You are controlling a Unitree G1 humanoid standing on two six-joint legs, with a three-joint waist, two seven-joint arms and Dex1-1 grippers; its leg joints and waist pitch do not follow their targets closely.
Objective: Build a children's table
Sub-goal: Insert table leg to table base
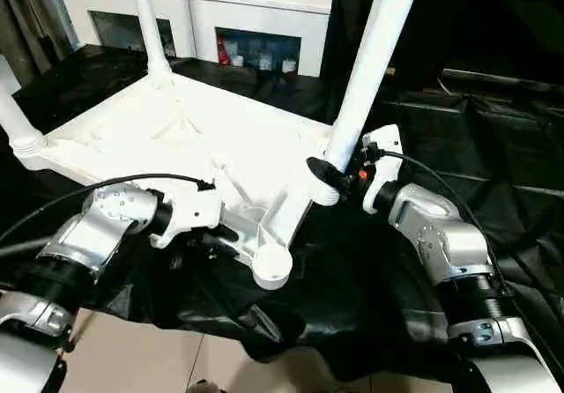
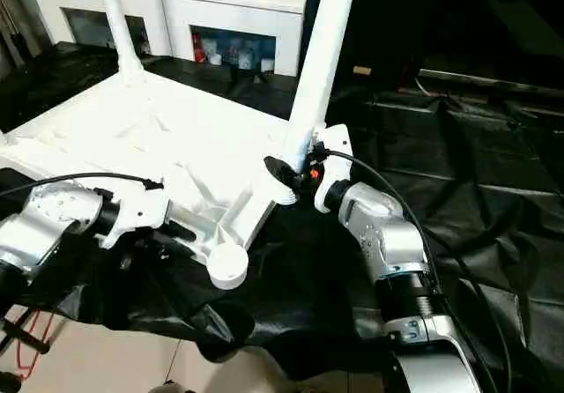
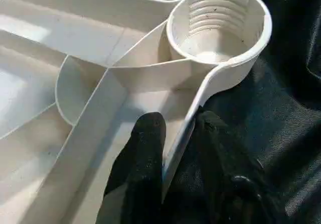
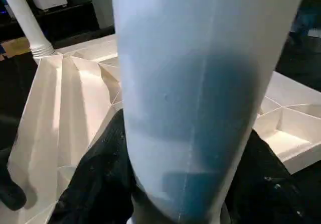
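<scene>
The white tabletop (image 1: 176,137) lies upside down on black cloth, ribbed underside up. Two white legs stand in its corner sockets: a far one and a left one. My right gripper (image 1: 335,171) is shut on a loose leg just above its lower end; in the right wrist view its black fingers (image 4: 95,184) flank the tube (image 4: 200,93). The near corner socket (image 3: 218,18) stands empty, its thread showing. Beside it my left gripper (image 3: 178,121) is shut on the tabletop's side wall, one finger (image 3: 143,148) inside, one outside.
A white cabinet (image 1: 220,14) with glass doors stands at the back. Black cloth (image 1: 458,129) covers the ground around the tabletop and rumples to the right. Pale floor (image 1: 132,358) shows at the near edge. Black cables run along both forearms.
</scene>
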